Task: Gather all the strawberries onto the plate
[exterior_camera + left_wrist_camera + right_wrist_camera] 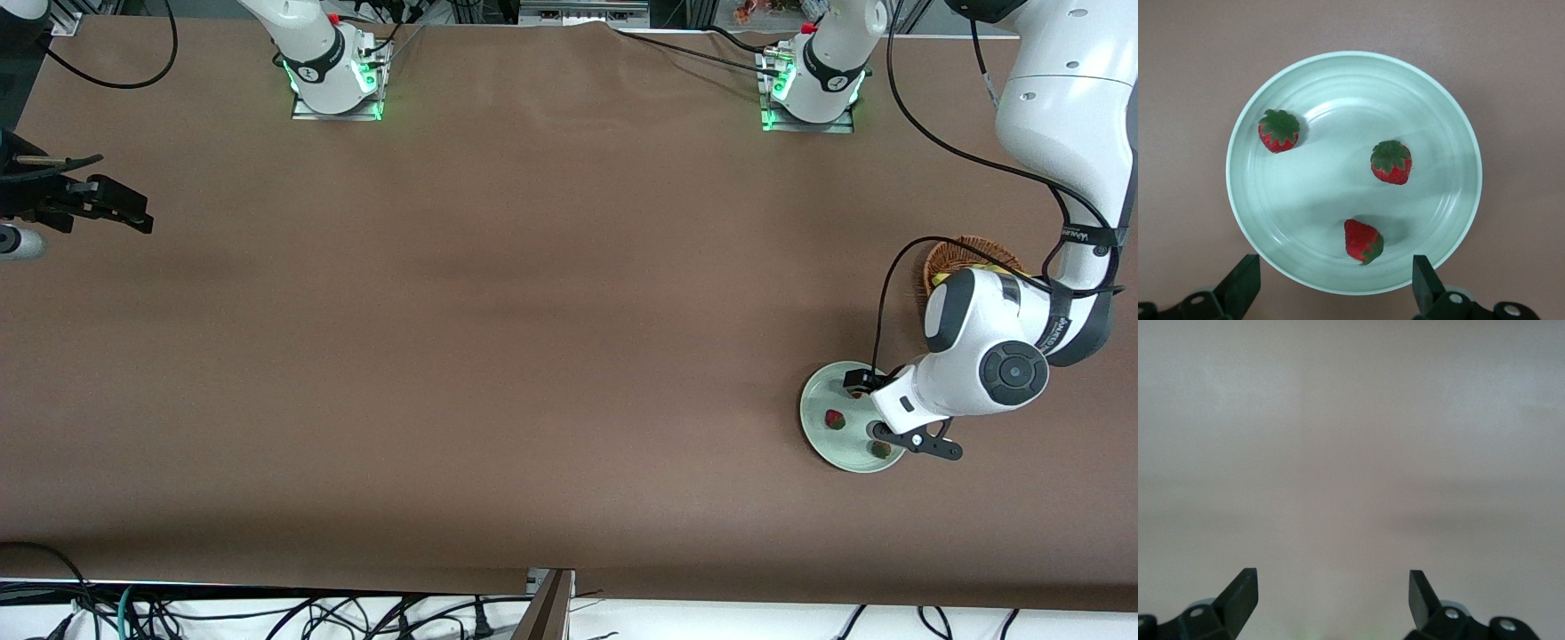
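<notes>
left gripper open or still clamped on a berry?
Open. In the left wrist view the left gripper has its fingers spread wide over the plate rim with nothing between them; all three strawberries lie loose in the plate.

1. Surface [498,356] is a flat matte brown all over, no pattern.
2. Plate [1245,200] is pale mint green and glossy, with faint concentric rings inside.
3. Strawberries [1391,162]: all three bright red with dark green leafy caps, tiny pale seed specks on the skin.
4. Basket [944,258] is reddish-brown wicker weave, a bit of yellow showing inside.
5. Left claw [1335,287] has black fingers; right claw [1333,597] black too.
6. Arms are white with black joints, and the bases glow green.
</notes>
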Tool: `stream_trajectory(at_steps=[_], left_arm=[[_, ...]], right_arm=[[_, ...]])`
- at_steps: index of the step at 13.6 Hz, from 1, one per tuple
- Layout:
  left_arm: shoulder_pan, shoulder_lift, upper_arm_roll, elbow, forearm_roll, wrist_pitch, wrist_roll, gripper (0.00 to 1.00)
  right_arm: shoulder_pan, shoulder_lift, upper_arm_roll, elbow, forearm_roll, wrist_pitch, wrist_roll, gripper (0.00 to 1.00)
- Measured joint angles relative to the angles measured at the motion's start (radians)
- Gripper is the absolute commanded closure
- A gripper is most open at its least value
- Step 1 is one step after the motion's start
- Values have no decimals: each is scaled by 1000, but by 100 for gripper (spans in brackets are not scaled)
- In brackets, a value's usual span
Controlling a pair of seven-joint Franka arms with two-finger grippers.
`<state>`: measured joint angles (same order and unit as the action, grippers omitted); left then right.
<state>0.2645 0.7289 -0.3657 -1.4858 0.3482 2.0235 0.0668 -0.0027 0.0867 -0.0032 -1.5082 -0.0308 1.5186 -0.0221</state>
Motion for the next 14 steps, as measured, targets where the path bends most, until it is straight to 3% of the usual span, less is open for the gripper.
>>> stream_trajectory(at_steps=[6,14], left_arm=[[0,-69,-23,11,0,-48,0,0],[1,-410,-51,21,-145,-373,-4,0]], right_arm=[[0,1,0,0,0,0,0,0],[0,1,-1,-1,34,1,0,0]])
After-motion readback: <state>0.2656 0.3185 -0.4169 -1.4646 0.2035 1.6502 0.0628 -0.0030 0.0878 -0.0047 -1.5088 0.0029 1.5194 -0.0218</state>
